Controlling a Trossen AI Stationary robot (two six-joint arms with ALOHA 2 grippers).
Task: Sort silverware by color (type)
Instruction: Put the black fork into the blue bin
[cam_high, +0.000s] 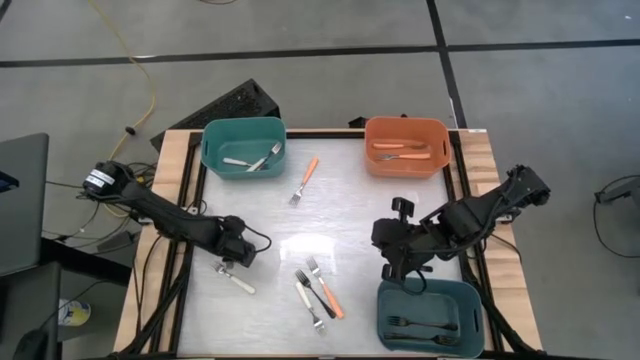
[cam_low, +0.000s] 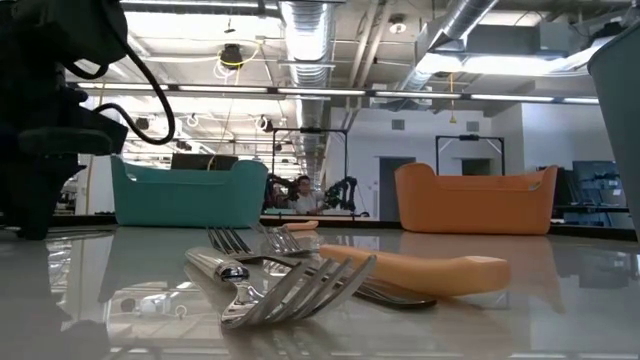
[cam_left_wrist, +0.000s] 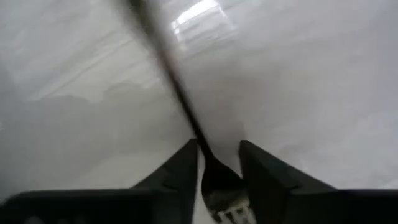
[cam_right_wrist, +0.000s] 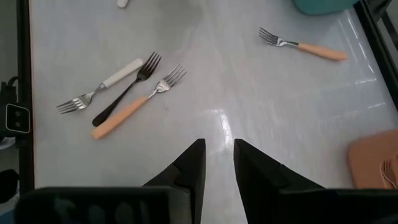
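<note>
We judge the chief risk to lie at the left gripper (cam_high: 232, 262); its fingers (cam_left_wrist: 180, 171) straddle the neck of a black fork (cam_high: 238, 281) lying on the worktop (cam_high: 260, 210), the handle reaching out ahead of the gripper, but we cannot tell whether they are clenched on it; gripped so close to the tines, the long handle could swing or slip free on the way to a bin. A second risk is confusion of types; ahead of the right gripper (cam_high: 392, 268), a white, a black and an orange fork lie touching in a cluster (cam_right_wrist: 118, 93); pinching one may drag its neighbours. The right gripper hangs empty, fingers apart, just beside the dark teal bin (cam_high: 430, 315).

That bin holds black forks; the orange bin (cam_high: 405, 146), far ahead of the right gripper, holds orange-handled ones; the teal bin (cam_high: 243, 146), well beyond the left gripper, holds white-handled ones; a lone orange fork (cam_high: 304, 180) lies between those two bins.
</note>
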